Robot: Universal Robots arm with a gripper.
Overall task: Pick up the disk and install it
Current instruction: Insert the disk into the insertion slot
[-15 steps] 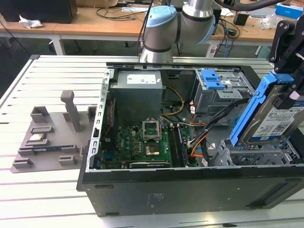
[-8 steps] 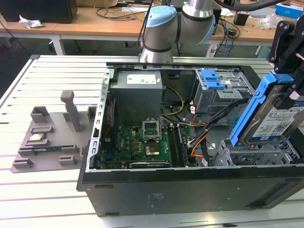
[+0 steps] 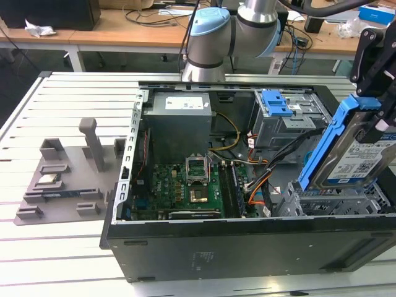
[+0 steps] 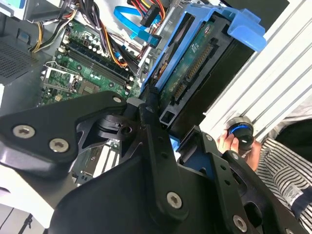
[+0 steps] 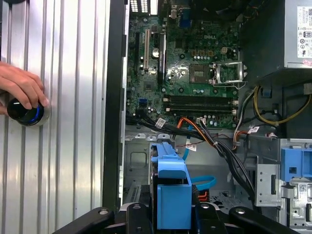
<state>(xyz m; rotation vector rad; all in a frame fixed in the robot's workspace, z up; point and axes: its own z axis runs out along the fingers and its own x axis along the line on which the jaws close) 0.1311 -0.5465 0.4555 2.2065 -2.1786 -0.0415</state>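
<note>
On the exterior view's left, a grey plastic fixture tray (image 3: pixel 62 179) lying on the slatted pale metal counter (image 3: pixel 74 105), with a small square silver processor chip (image 3: pixel 48 181) resting in it. Right of that, an open black desktop computer case (image 3: pixel 247 241) lying on its side, green motherboard (image 3: pixel 179 189) exposed, grey boxy power supply (image 3: pixel 179 117) at the far end. Further right inside the case, a grey metal drive cage with a blue plastic latch (image 3: pixel 281 111), and bundled black, orange and yellow cables (image 3: pixel 272 158) crossing the middle. At the exterior view's far right, the flat silver metal disk with a bright blue plastic bracket (image 3: pixel 352 154), tilted steeply on edge, lifted above the near-right corner of the case over a grey metal bay. Black robot hand (image 3: pixel 382 120) closed on the disk's upper end, fingers clamped against both sides. In the first wrist view, a person's hand (image 5: pixel 19 87) on a round black knob with a blue ring (image 5: pixel 27 112), out on the counter beside the case.
</note>
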